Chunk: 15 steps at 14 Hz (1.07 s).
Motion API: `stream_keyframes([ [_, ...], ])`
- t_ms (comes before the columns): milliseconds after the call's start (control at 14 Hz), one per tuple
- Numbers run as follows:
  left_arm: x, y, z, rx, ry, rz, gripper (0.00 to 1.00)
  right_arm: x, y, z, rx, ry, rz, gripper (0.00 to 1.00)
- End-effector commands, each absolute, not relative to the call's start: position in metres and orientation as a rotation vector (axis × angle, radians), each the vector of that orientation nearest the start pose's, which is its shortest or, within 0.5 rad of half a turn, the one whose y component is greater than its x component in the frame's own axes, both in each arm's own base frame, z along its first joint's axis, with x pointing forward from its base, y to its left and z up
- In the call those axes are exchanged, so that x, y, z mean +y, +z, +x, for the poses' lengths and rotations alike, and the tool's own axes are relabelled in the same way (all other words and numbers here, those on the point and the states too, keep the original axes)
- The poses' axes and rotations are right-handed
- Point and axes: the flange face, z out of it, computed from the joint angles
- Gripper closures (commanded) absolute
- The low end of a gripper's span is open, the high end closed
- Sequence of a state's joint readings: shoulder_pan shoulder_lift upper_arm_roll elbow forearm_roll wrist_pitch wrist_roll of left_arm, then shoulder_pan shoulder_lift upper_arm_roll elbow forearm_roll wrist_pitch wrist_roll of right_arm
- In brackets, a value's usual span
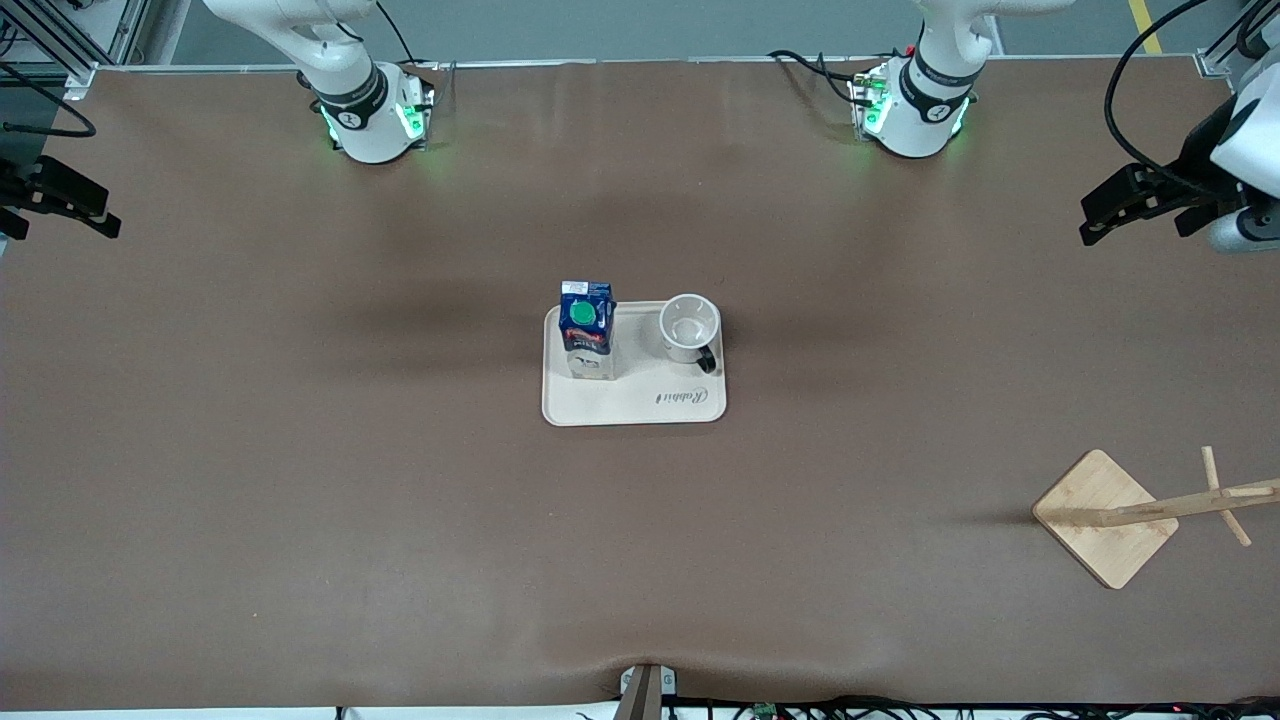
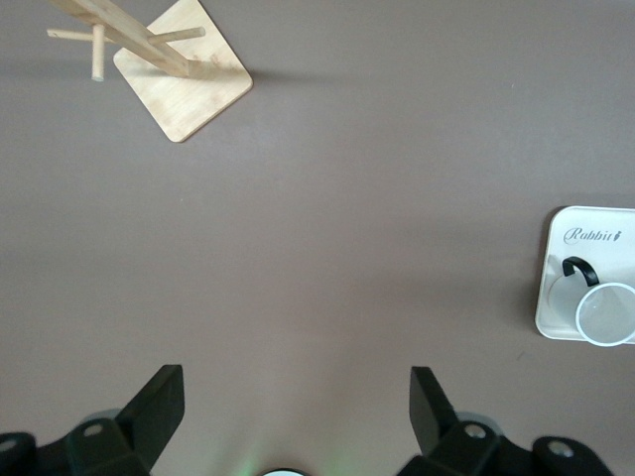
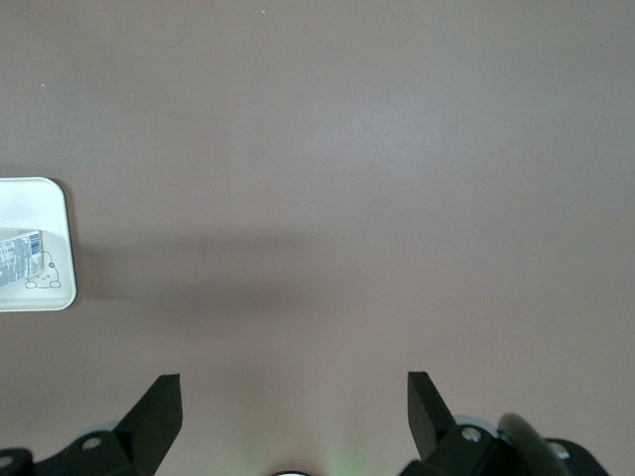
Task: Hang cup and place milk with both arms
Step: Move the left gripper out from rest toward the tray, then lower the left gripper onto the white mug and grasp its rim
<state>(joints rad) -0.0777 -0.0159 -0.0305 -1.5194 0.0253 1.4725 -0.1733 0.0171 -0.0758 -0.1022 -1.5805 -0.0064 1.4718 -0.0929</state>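
Note:
The white cup (image 1: 690,328) with a black loop handle stands upright on a cream tray (image 1: 640,410) at mid table. The dark blue milk (image 1: 586,330) with a green cap stands beside it on the tray, toward the right arm's end. My left gripper (image 1: 1130,215) is open and empty over the left arm's end of the table. My right gripper (image 1: 60,215) is open and empty over the right arm's end. The left wrist view shows the open left gripper (image 2: 298,397), the cup (image 2: 605,312) and the tray (image 2: 615,256). The right wrist view shows the open right gripper (image 3: 295,397), the tray's corner (image 3: 35,203) and the milk's side (image 3: 20,260).
A wooden cup rack (image 1: 1105,515) with a square base and pegs stands toward the left arm's end of the table, nearer to the front camera than the tray. It also shows in the left wrist view (image 2: 184,79). Brown table surface surrounds the tray.

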Motion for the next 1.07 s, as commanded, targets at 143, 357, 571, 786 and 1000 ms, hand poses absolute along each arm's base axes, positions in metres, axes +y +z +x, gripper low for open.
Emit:
stream_keyframes([
  [143, -0.101, 0.609, 0.555, -0.123, 0.151, -3.090, 0.00, -0.058, 0.654, 0.519, -0.003, 0.056, -3.116, 0.00],
  [357, -0.161, 0.568, 0.565, -0.190, 0.197, -3.071, 0.00, -0.058, 0.654, 0.519, -0.003, 0.056, -3.116, 0.00],
  [571, -0.217, 0.525, 0.572, -0.212, 0.211, -3.068, 0.00, -0.058, 0.654, 0.519, -0.003, 0.056, -3.116, 0.00],
  [786, -0.269, 0.485, 0.571, -0.245, 0.210, -3.054, 0.00, -0.058, 0.654, 0.519, 0.000, 0.058, -3.115, 0.00],
  [1000, -0.333, 0.435, 0.552, -0.416, 0.214, -3.018, 0.00, -0.058, 0.654, 0.520, -0.003, 0.056, -3.116, 0.00],
])
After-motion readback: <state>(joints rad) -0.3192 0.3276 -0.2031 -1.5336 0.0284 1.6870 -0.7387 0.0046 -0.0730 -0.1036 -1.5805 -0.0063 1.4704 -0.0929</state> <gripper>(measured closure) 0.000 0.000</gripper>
